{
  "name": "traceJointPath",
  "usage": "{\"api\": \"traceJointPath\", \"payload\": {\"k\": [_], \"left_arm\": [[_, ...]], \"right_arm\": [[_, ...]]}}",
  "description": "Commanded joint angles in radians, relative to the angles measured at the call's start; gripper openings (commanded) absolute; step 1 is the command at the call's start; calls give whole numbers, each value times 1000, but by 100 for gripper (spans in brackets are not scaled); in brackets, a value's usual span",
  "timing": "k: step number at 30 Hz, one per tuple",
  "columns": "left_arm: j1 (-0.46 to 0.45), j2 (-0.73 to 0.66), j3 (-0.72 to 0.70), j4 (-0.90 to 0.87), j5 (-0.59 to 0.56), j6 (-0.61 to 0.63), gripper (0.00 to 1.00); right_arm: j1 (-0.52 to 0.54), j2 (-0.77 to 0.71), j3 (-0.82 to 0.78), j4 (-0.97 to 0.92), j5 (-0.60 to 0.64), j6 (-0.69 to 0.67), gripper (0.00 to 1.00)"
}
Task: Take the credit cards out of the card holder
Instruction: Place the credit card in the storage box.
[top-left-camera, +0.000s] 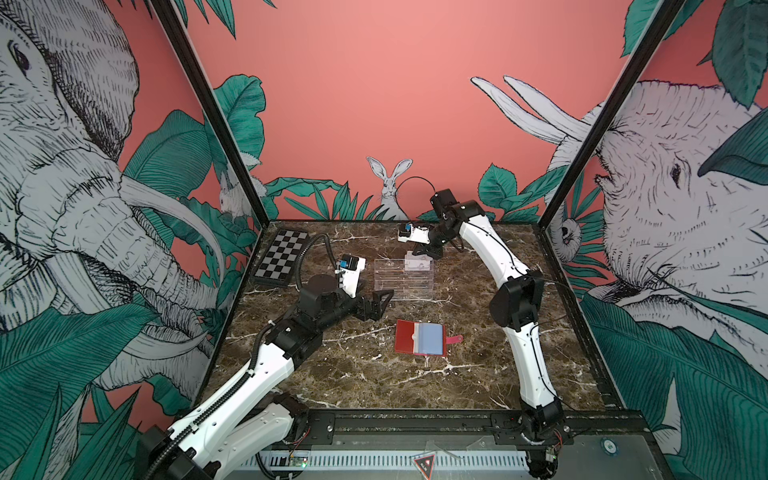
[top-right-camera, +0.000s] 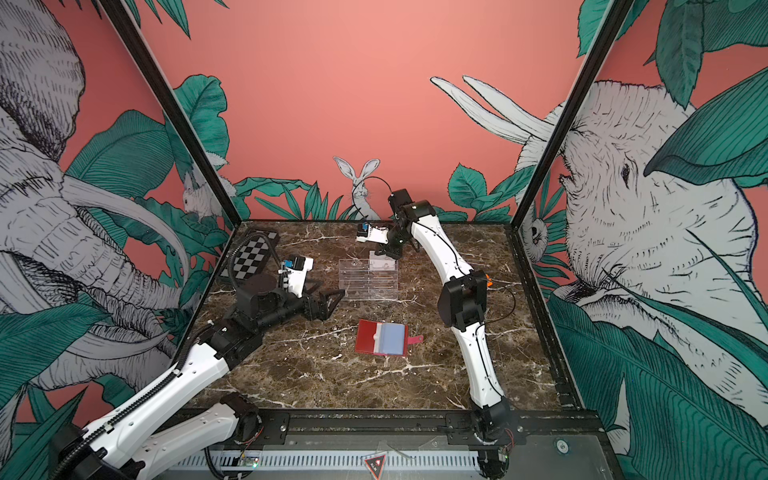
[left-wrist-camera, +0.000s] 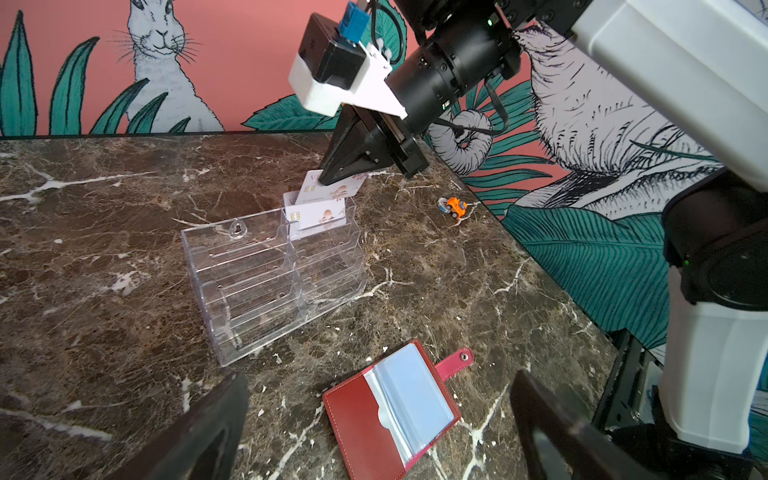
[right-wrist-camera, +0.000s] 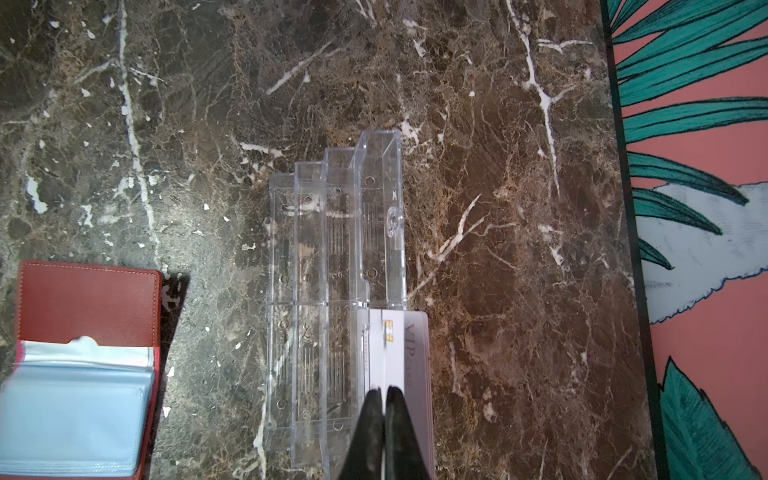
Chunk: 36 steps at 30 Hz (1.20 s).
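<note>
Clamped shut on one of the credit cards by the right gripper, nipped at its upper edge and tilted over the back tier of the clear acrylic rack, at one o'clock of that rack in both top views. Hung just above a second card, upright in the same pocket.

Left flat and open on the marble table, at six o'clock of the rack: the card holder, red cover to nine o'clock, pale blue sleeves and snap tab to three. Could not tell whether any card lay inside those sleeves.

Spread wide and empty at eight o'clock of the rack, near the holder but apart from it: the left gripper.

Judged thin, light, stiff and slick, those cards: hard to lift off a flat surface, best taken by a short edge standing proud of a sleeve. Judged soft and light, the holder: apt to slide on the marble or fold under a pull, so worth pinning by the red cover.
</note>
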Motion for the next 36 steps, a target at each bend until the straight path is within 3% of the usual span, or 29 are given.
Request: {"api": "traceJointPath", "payload": {"k": [1, 36], "left_arm": [[7, -11, -16, -1, -4, -7, 99], [7, 30, -27, 29, 41, -28, 99]], "right_arm": [[8, 24, 2, 27, -15, -28, 0], [27, 30, -93, 64, -1, -68, 0]]}}
